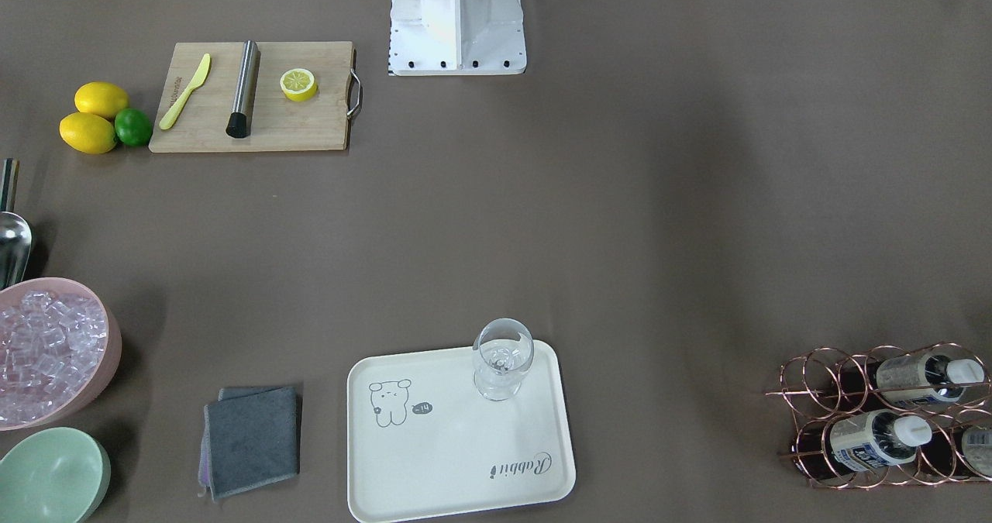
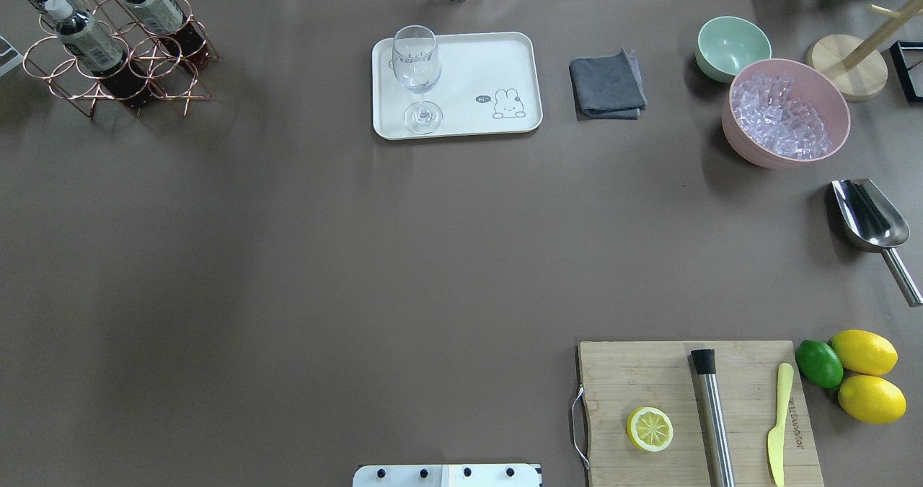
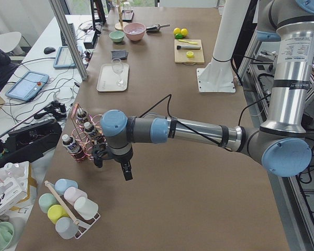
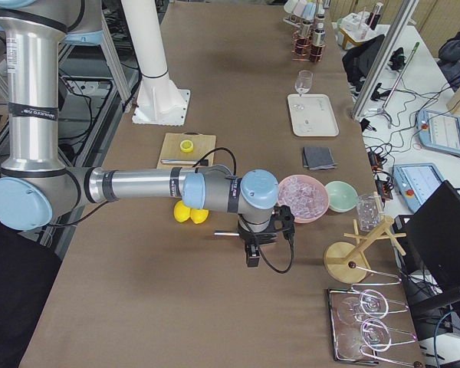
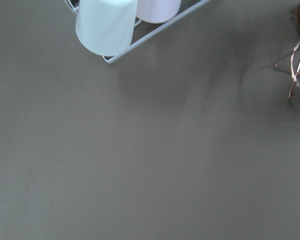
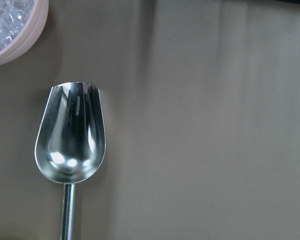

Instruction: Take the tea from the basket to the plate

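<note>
Three tea bottles stand in the copper wire basket (image 2: 115, 76) at the table's far left corner; the nearest tea (image 2: 83, 36) has a white cap and dark liquid. In the front-facing view the basket (image 1: 821, 376) holds the tea (image 1: 876, 438) at the lower right. The cream plate (image 2: 469, 61) carries a stemmed glass (image 2: 414, 68). My left gripper (image 3: 126, 171) shows only in the exterior left view, hanging just beside the basket (image 3: 97, 123); it is open. My right gripper (image 4: 251, 257) shows only in the exterior right view, and it is open too.
A metal scoop (image 6: 70, 135) lies under the right wrist beside the pink bowl of ice (image 2: 786, 112). A mint bowl (image 2: 732, 47), a grey cloth (image 2: 607, 84), the cutting board (image 2: 649, 379) with half a lemon, and a rack of pastel cups (image 3: 68, 206) are also there.
</note>
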`<action>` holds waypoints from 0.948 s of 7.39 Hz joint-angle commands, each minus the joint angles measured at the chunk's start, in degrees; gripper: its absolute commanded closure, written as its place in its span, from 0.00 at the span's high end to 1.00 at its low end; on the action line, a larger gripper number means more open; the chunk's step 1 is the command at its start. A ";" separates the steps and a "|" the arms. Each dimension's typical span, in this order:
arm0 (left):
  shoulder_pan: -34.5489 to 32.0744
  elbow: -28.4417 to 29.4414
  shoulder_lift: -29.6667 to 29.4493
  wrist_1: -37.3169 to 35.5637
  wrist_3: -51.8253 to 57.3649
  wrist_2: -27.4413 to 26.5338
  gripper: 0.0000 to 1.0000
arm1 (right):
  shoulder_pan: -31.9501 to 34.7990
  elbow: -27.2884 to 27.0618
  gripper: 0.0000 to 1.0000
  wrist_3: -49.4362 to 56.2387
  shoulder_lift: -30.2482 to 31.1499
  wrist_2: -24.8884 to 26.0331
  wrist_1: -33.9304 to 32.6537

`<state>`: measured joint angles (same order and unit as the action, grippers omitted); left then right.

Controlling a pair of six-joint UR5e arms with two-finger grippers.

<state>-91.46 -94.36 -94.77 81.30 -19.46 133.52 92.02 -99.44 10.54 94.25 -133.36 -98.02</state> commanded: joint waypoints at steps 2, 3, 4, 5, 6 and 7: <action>-1.27 -1.88 -7.77 -2.02 -42.08 5.95 0.98 | 0.00 0.03 0.99 0.00 0.14 0.12 0.46; 0.13 -1.18 -10.32 -2.72 -49.11 5.79 0.98 | 0.00 0.12 0.99 0.00 0.15 0.12 0.46; 1.71 -0.65 -12.17 -2.64 -55.19 5.61 0.98 | 0.00 0.30 0.99 0.00 0.15 0.12 0.46; 1.90 0.74 -12.45 -2.21 -55.42 5.52 0.97 | 0.00 0.30 0.99 0.00 0.15 0.12 0.46; 1.98 4.33 -16.37 -2.90 -57.77 5.70 0.97 | 0.00 0.30 0.99 0.00 0.15 0.12 0.46; 2.59 9.67 -22.85 -5.78 -59.80 5.35 0.97 | 0.00 0.30 0.99 0.00 0.23 0.12 0.46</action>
<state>-89.67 -91.78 -109.36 78.49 -75.43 139.12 92.02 -99.16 10.55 94.39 -133.24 -97.56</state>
